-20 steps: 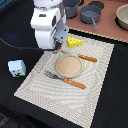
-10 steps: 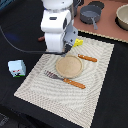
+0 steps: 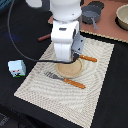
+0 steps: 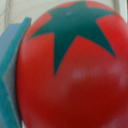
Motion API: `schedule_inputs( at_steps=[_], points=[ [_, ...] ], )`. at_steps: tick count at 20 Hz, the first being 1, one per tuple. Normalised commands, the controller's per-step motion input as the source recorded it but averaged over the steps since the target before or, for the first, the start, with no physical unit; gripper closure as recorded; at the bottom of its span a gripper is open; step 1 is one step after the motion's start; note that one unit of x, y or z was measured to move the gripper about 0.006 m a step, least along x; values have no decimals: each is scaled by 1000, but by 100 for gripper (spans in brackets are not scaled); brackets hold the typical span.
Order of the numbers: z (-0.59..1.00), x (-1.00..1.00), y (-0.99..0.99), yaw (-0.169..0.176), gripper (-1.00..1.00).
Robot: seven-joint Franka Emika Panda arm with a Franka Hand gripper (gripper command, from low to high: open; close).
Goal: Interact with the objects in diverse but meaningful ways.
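- Whereas the arm stood toward the far-left corner of the mat a second ago, in the exterior view it is now over the tan round plate [image 3: 71,68], having travelled toward the exterior view's right and nearer the camera.
- Gripper: hidden below the white wrist housing in the exterior view; the wrist view shows one finger, at its left edge. The fingers are clamped on the tomato.
- Tomato [image 4: 70,70]: red, with a green star calyx, it fills the wrist view, so it lies very close beneath the hand. A blue-edged flat piece [image 4: 11,75] touches its side: the finger.
- Judgement: the tomato is probably being carried to, or set over, the plate; not confirmed.
- Carton [image 3: 17,69]: white cube with green print, on the black table, just beside the mat's left edge.
- Fork [image 3: 64,79] lies just beside the plate's near rim; knife [image 3: 88,58] at its far side.
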Motion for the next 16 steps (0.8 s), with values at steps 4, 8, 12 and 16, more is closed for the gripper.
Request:
schedule_inputs(
  at_steps=[4,8,12,16],
  points=[
    [124,453,0,0,100],
    [314,586,0,-27,-100],
    [404,596,0,-49,-100],
    [348,576,0,-41,-100]
  ],
)
